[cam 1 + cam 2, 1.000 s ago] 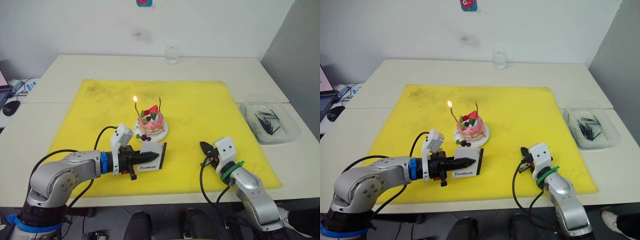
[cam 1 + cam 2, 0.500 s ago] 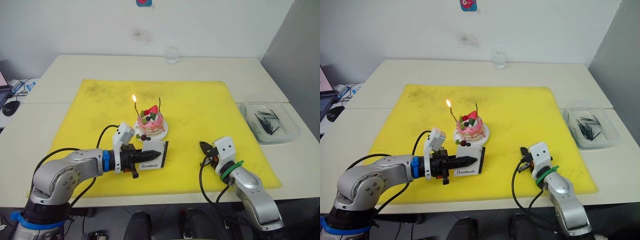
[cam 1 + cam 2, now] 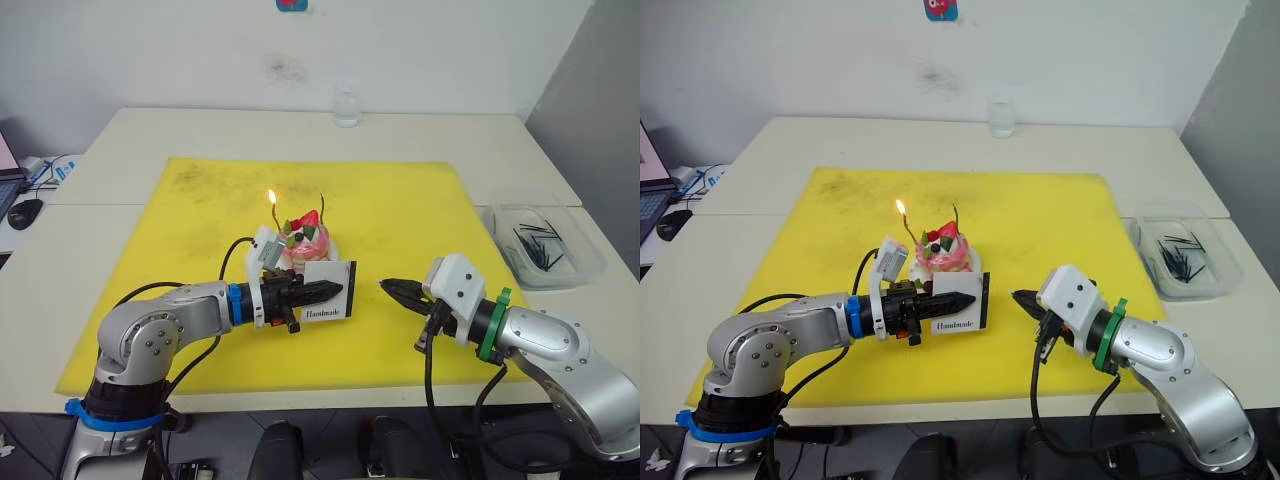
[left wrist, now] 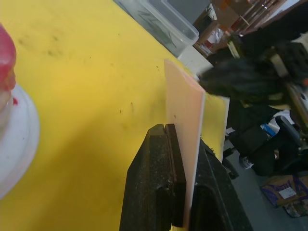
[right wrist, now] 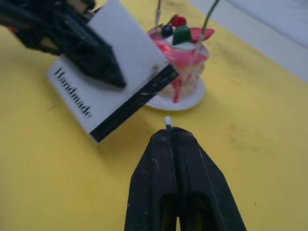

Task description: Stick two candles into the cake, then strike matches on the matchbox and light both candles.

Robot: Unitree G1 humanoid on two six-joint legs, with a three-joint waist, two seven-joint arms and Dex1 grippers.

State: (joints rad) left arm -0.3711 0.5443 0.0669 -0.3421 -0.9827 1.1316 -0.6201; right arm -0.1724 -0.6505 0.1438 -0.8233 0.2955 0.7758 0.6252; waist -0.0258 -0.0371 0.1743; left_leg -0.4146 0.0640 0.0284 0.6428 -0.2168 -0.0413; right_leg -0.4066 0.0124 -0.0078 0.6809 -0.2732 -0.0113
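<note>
Since a moment ago both hands have closed in: the left hand (image 3: 318, 292), clamped on the flat white matchbox (image 3: 328, 290) marked "Handmade", holds it just before the small pink-and-white cake (image 3: 300, 240), while the right hand (image 5: 168, 130), pinching a thin white-tipped match (image 5: 167, 121), nears its black strip. One thin candle (image 3: 275, 215) burns; the other (image 3: 322, 208) awaits lighting.

I see the cake (image 3: 303, 243), pink and white with a strawberry on its white plate, carrying both candles (image 3: 276, 216) upright; one burns, the other (image 3: 322, 205) looks unlit. The matchbox (image 3: 328, 292), white with "Handmade" and a black strip, stands on edge just in front of the cake. A match (image 5: 168, 121), possibly white-tipped, points at the matchbox.
</note>
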